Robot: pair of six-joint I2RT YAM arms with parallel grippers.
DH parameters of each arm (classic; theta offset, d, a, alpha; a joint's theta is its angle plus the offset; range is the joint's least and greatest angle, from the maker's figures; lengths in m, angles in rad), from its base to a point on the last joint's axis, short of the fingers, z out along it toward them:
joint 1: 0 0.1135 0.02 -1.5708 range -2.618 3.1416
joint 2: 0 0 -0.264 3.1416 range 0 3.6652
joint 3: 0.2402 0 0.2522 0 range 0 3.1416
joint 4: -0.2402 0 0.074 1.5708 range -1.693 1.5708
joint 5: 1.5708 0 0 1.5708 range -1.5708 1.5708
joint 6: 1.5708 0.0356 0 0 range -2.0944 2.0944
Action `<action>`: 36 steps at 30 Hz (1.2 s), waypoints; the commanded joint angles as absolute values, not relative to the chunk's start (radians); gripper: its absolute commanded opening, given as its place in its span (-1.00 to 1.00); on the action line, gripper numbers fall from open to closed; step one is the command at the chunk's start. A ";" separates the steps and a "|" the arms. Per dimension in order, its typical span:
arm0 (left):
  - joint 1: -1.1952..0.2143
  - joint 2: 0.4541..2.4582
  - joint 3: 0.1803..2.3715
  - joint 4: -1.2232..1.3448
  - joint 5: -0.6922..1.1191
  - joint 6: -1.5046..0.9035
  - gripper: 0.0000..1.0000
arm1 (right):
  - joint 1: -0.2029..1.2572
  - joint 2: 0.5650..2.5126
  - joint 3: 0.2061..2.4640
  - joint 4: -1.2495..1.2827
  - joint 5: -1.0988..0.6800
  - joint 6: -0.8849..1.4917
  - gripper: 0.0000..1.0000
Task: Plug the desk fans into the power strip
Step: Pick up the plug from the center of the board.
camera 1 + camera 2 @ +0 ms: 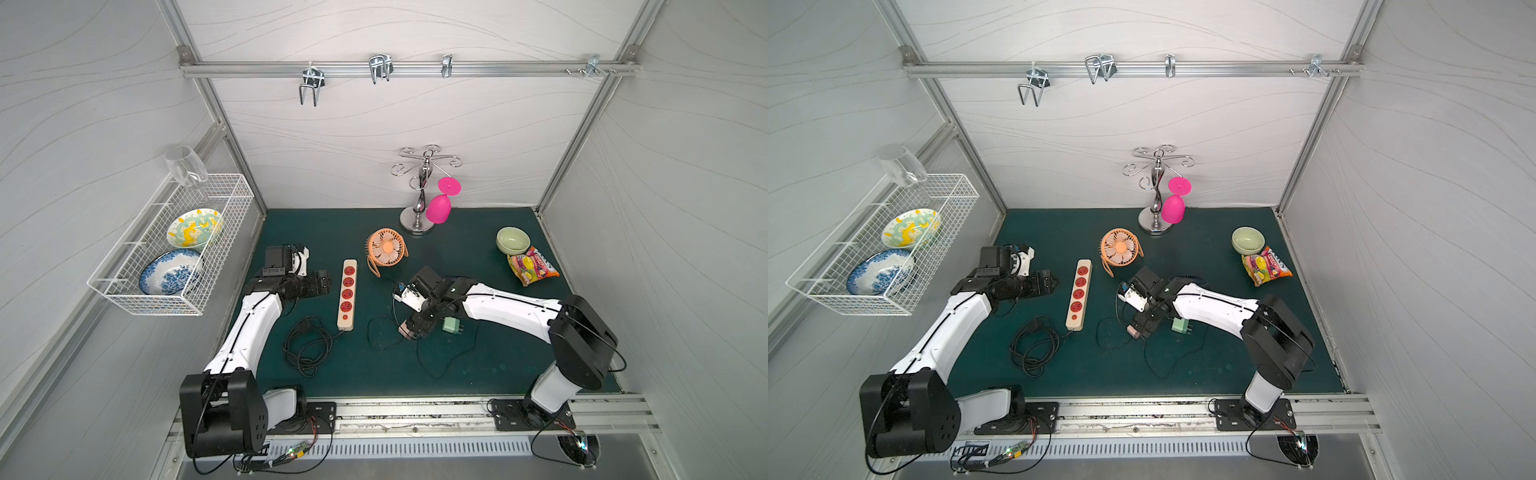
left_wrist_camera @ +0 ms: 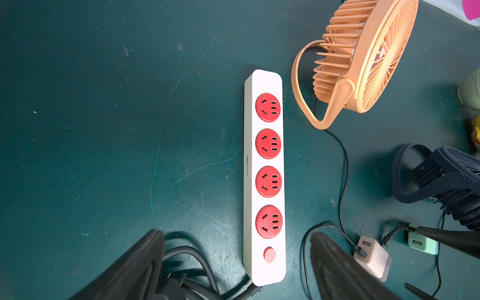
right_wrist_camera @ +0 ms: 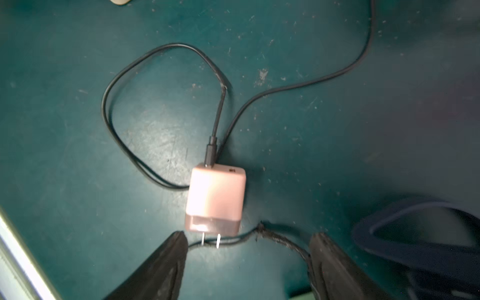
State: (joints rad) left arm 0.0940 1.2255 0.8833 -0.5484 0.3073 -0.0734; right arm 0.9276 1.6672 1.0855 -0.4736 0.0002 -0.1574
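Dark green matting (image 1: 478,365) covers the table, scuffed and scratched. Over it the right gripper (image 3: 249,236) has its jaws wide apart, gripping nothing; only a frayed cord (image 3: 280,239) crosses the gap. Just ahead of the fingertips lies the small pink plug (image 3: 215,197), flat on the mat, its two metal prongs (image 3: 210,239) pointing back toward the gripper. A thin black cable (image 3: 109,104) leaves the plug's far face, loops once and runs off toward the orange desk fan (image 1: 386,247), which stands near the far end of the power strip (image 1: 348,293). The left gripper (image 2: 235,232), jaws likewise open and empty, is just beside the strip, which lies flat between the two arms with all four red sockets (image 2: 268,144) free. A dark blue fan (image 2: 441,179) and a green plug (image 1: 450,325) sit by the right arm. The pink plug looks light, hard and smooth, so it may twist in a loose grip; the best hold is probably across its two flat sides, well behind the prongs. The cable is limp and should trail easily, and the strip seems light enough to slide when pushed on.
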 commanded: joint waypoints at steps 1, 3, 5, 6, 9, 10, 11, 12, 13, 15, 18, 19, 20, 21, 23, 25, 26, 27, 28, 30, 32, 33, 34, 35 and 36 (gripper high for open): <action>0.101 1.210 0.898 -0.530 0.325 -0.068 0.84 | 0.939 1.717 1.094 -0.452 -0.002 -0.100 0.59; 0.100 1.208 0.908 -0.542 0.309 -0.062 0.85 | 0.946 1.731 1.099 -0.463 -0.007 -0.091 0.60; 0.101 1.208 0.898 -0.528 0.306 -0.062 0.85 | 0.955 1.737 1.084 -0.445 -0.026 -0.086 0.59; 0.101 1.207 0.891 -0.517 0.315 -0.066 0.85 | 0.959 1.743 1.080 -0.442 -0.037 -0.086 0.59; 0.102 1.206 0.900 -0.532 0.325 -0.066 0.85 | 0.963 1.763 1.077 -0.470 -0.031 -0.089 0.55; 0.101 1.205 0.906 -0.541 0.317 -0.063 0.85 | 0.962 1.761 1.072 -0.469 -0.029 -0.086 0.54; 0.102 1.205 0.908 -0.543 0.310 -0.062 0.85 | 0.964 1.757 1.058 -0.457 -0.035 -0.079 0.53; 0.103 1.207 0.906 -0.537 0.308 -0.060 0.85 | 0.963 1.755 1.046 -0.437 -0.042 -0.070 0.52; 0.102 1.207 0.899 -0.527 0.313 -0.063 0.85 | 0.963 1.755 1.038 -0.424 -0.052 -0.064 0.51; 0.102 1.206 0.897 -0.522 0.327 -0.069 0.85 | 0.965 1.761 1.046 -0.433 -0.064 -0.071 0.51; 0.103 1.206 0.912 -0.545 0.313 -0.059 0.85 | 0.969 1.758 1.053 -0.438 -0.043 -0.077 0.51; 0.103 1.207 0.909 -0.543 0.305 -0.057 0.85 | 0.969 1.758 1.048 -0.426 -0.048 -0.072 0.50; 0.103 1.207 0.902 -0.535 0.306 -0.058 0.85 | 0.969 1.760 1.042 -0.415 -0.057 -0.065 0.47; 0.102 1.207 0.896 -0.524 0.314 -0.060 0.85 | 0.969 1.767 1.037 -0.406 -0.064 -0.062 0.44; 0.104 1.205 0.900 -0.526 0.331 -0.060 0.85 | 0.967 1.783 1.040 -0.415 -0.071 -0.075 0.35; 0.105 1.202 0.914 -0.544 0.328 -0.045 0.86 | 0.964 1.790 1.045 -0.419 -0.060 -0.079 0.24; 0.105 1.202 0.917 -0.550 0.321 -0.038 0.87 | 0.962 1.791 1.042 -0.409 -0.060 -0.079 0.19; 0.105 1.203 0.913 -0.545 0.318 -0.032 0.89 | 0.962 1.789 1.035 -0.391 -0.062 -0.076 0.16; 0.106 1.201 0.909 -0.538 0.322 -0.030 0.90 | 0.960 1.790 1.031 -0.376 -0.065 -0.077 0.10; 0.107 1.200 0.906 -0.536 0.357 -0.017 0.92 | 0.954 1.794 1.036 -0.378 -0.081 -0.093 -0.10; 0.109 1.196 0.922 -0.559 0.396 0.003 0.93 | 0.945 1.784 1.049 -0.402 -0.091 -0.115 -0.42; 0.109 1.195 0.931 -0.568 0.401 0.011 0.94 | 0.944 1.771 1.046 -0.402 -0.091 -0.141 -0.49; 0.109 1.196 0.939 -0.572 0.405 0.023 0.94 | 0.944 1.753 1.037 -0.394 -0.091 -0.159 -0.56; 0.108 1.198 0.944 -0.574 0.410 0.032 0.94 | 0.943 1.735 1.029 -0.384 -0.096 -0.170 -0.60; 0.109 1.200 0.951 -0.575 0.416 0.042 0.94 | 0.945 1.718 1.021 -0.381 -0.099 -0.178 -0.62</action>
